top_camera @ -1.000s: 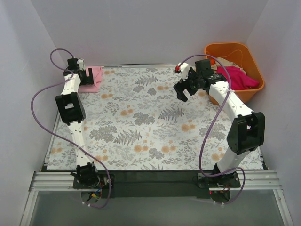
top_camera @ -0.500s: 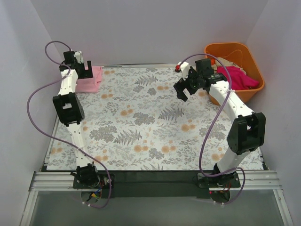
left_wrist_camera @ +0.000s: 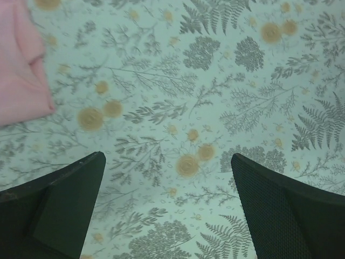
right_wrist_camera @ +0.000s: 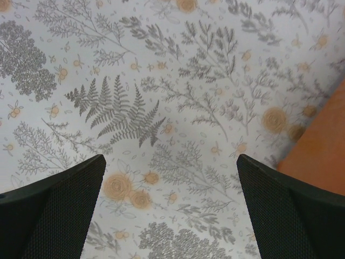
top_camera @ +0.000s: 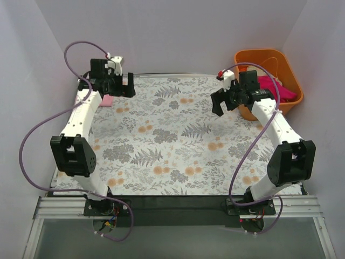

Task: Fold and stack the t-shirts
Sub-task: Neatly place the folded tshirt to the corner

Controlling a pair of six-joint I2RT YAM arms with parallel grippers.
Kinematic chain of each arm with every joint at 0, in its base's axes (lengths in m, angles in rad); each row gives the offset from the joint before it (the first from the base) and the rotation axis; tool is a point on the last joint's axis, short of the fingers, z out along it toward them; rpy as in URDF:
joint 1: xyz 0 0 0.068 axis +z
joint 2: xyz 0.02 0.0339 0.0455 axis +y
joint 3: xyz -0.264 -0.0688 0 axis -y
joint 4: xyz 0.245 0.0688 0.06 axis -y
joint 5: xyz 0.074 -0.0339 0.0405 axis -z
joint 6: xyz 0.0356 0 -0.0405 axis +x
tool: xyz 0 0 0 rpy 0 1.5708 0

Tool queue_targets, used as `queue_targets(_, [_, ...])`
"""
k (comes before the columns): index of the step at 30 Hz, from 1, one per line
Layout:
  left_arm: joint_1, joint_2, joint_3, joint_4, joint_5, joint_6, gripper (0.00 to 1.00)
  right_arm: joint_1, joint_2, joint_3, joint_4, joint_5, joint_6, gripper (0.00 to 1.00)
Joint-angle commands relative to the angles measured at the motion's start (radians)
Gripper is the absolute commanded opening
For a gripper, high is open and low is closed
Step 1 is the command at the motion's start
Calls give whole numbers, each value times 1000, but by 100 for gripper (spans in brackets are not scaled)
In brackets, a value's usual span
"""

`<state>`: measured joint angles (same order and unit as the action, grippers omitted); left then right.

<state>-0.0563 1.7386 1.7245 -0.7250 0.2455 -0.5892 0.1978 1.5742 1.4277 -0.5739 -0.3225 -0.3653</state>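
1. Left gripper point(left_wrist_camera: 167, 158): jaws spread wide, empty, over the table point(top_camera: 161, 140), well apart from the orange tub point(top_camera: 263, 52). Folded pink t-shirt point(left_wrist_camera: 21, 65) lies just beside it.
2. Right gripper point(right_wrist_camera: 171, 158): spread wide, empty, just beside the tub.
3. Magenta t-shirt point(top_camera: 283, 91) is in the tub. Likely fetch step: right reaches in and pinches the cloth.

The light pink t-shirt point(left_wrist_camera: 19, 70) lies folded and flat at the far left corner of the table point(top_camera: 161, 162), only a small edge showing from above. A magenta t-shirt point(top_camera: 280, 90) sits crumpled in the orange tub point(top_camera: 264, 52), far right.
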Motion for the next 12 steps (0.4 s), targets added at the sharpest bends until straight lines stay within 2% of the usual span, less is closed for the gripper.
queue_targets(1, [6, -83, -226, 24, 54, -52, 98, 0, -42, -85, 26, -6, 120, 98])
queue_targets(8, [3, -241, -511, 91, 48, -49, 98, 0, -115, -304, 85, -18, 172, 98])
queue_targets(12, [3, -278, -556, 108, 32, -57, 98, 2, -158, -334, 97, -15, 170, 98])
